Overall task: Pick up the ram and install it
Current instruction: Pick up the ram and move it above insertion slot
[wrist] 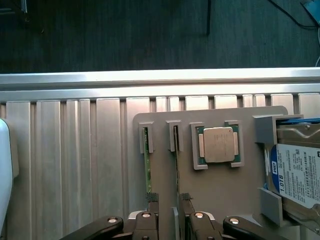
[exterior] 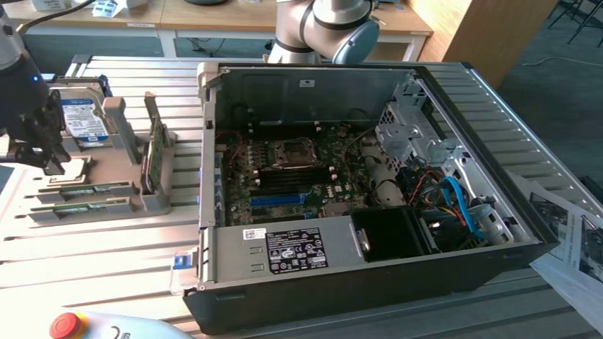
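While the jaws hang open over the grey holder (wrist: 215,190), slotted ram (wrist: 176,160) on edge near their tips

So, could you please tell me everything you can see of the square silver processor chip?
The processor chip is square, with a dull silver metal lid stepped at its edges, on a thin green board that shows as a rim. It lies flat, lid up, in a walled pocket of the grey holder, between a ram stick standing on edge and the hard drive. Only the holder touches it.
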You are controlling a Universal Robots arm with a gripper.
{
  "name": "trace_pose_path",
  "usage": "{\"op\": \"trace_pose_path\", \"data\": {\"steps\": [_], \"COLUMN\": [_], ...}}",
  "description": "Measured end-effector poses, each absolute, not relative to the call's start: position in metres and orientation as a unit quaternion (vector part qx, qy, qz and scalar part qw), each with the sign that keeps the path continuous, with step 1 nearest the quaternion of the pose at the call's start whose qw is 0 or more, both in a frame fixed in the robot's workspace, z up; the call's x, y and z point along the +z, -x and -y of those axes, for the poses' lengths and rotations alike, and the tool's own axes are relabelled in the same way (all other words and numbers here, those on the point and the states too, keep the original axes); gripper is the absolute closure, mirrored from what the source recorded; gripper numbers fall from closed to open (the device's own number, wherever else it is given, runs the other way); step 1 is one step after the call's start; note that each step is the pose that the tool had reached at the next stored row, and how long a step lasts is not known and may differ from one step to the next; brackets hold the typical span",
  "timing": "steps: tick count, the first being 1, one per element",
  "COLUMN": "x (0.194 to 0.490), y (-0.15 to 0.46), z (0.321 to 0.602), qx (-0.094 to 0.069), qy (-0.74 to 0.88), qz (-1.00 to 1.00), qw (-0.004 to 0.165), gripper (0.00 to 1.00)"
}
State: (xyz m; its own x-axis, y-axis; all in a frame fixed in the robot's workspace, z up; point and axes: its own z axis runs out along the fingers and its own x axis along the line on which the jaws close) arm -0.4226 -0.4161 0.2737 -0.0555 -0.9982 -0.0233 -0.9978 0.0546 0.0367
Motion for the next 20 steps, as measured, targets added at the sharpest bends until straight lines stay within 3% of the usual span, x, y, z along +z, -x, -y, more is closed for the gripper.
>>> {"op": "trace_pose_path", "data": {"steps": [20], "x": [0.244], "y": [0.423], "z": [0.416], "qx": [-0.021], "qy": [-0.687], "qz": [0.726], "qw": [0.004], "gripper": [0.7]}}
